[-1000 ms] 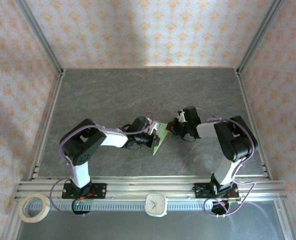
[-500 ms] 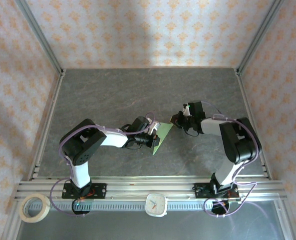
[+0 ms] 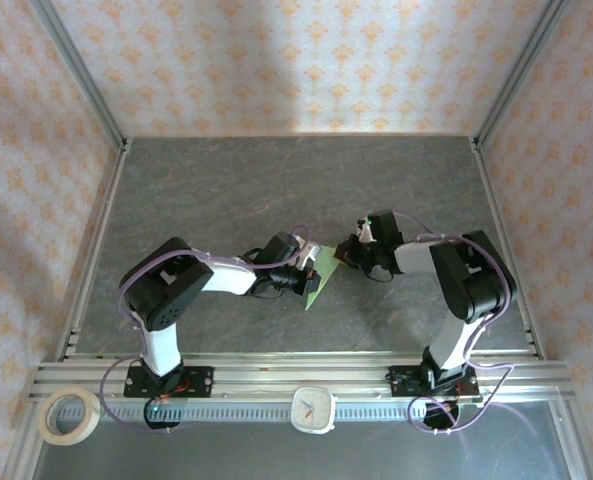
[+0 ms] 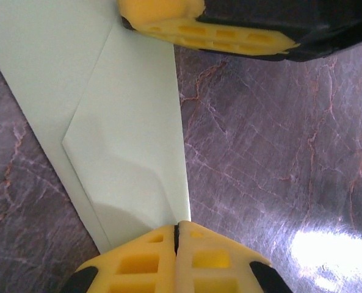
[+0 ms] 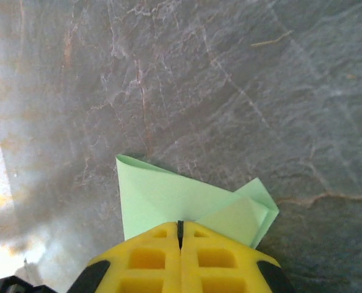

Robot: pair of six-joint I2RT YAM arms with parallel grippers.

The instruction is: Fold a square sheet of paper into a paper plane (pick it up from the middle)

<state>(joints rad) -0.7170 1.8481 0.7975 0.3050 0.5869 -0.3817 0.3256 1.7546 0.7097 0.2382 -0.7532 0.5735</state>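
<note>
a tape roll (image 3: 69,415) lies at the far left by the front rail (image 3: 236,380), and a small square clock (image 3: 314,408) sits further along it, both well apart from the arms. at mid tabletop (image 3: 226,190) the left gripper (image 3: 304,278) is closed, pinching the near edge of the folded square sheet of paper (image 3: 320,285). the right gripper (image 3: 348,256) is shut and pressing on its far corner.

paper plane (image 4: 132,140) cropped at left wrist view's top, partly behind right end effector (image 5: 181,227)
</note>
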